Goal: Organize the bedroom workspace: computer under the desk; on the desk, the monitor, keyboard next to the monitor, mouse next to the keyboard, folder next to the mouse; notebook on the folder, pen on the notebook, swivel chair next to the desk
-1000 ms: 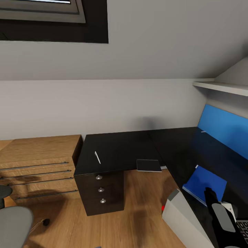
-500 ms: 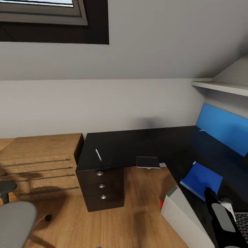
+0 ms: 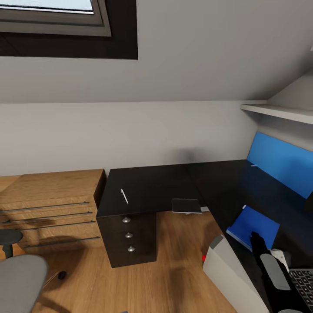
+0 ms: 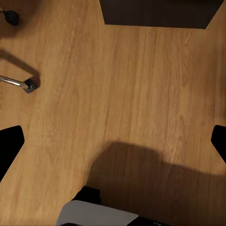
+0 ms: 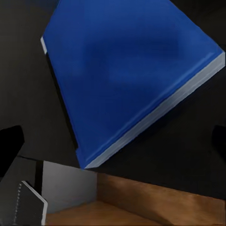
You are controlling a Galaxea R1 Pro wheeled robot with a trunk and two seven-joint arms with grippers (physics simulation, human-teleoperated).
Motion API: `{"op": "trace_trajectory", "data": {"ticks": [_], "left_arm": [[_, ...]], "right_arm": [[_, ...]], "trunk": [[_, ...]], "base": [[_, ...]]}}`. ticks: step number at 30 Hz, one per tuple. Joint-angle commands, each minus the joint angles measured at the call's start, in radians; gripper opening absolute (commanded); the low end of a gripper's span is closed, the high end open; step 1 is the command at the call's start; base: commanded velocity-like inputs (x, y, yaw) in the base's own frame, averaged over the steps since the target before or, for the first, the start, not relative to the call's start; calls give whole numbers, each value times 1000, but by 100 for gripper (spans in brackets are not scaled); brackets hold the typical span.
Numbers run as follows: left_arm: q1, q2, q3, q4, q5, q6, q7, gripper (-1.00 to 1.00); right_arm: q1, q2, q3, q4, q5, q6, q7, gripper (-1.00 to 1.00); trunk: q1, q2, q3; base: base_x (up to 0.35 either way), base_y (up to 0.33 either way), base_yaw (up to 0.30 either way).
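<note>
**Head view: my right arm creeps toward the blue book**

Head view shows the large L-shaped black-topped counter with its three-drawer unit of round silver knobs, and a thin white-silver pen lying alone on its left wing. A flat dark rectangular item overhangs the inner edge; I cannot tell what it is. On the right wing lies a flat blue book with white page edges, either the notebook or the folder. Just beyond it, at the frame's corner, sits the long slim dark-grey keyboard.

What has changed over the last second: my right jaws, already over the blue book, have shifted slightly up and left, and the whole scene has slid a little as my head shifted. The grey upholstered swivel chair now shows more at the lower left.

In the right wrist view the blue book lies directly ahead, with my dark fingertips at opposite edges, so those jaws stand wide and hold nothing. My left jaws are spread wide too, over bare wooden floor.

I judge I am lining up to grasp the blue book, while the pen waits well apart.
</note>
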Motion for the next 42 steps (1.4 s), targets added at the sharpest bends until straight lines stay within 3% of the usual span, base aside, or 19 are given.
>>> {"op": "trace_trajectory", "data": {"ticks": [1,3,11,14,15,20,22,28,33,42], "left_arm": [[-2,1,-8,0,10,-7,6,100],[-2,1,-8,0,11,-7,6,100],[-2,1,-8,0,11,-7,6,100],[-2,1,-8,0,11,-7,6,100],[-2,1,-7,0,11,-7,7,100],[-2,1,-7,0,11,-7,7,100],[-2,1,-6,0,11,-8,7,100],[-2,1,-6,0,11,-8,7,100],[-2,1,-6,0,11,-8,7,100],[-2,0,-7,0,11,-8,7,100]], "right_arm": [[0,1,4,-5,-9,-2,-1,100],[0,5,7,-16,-9,-2,7,100],[2,63,20,-66,-7,-4,39,100],[3,90,48,-69,-6,-5,58,100],[4,111,83,-69,-5,-7,77,100],[5,140,112,-63,-5,-9,87,100],[6,168,134,-53,-1,-10,91,100],[6,179,179,-31,4,-10,92,100],[6,179,273,39,7,-10,93,100],[5,176,302,61,9,-10,93,100]], "trunk": [[-4,6,2],[-11,20,8],[-42,76,33],[-54,97,43],[-54,97,43],[-54,97,46],[-54,97,48],[-54,97,55],[-54,97,60],[-54,97,71]], "base": [[0,0,0],[0,0,0],[0,0,0],[0,0,0],[0,0,12],[0,0,92],[0,0,171],[0,0,185],[0,0,190],[0,0,192]]}}
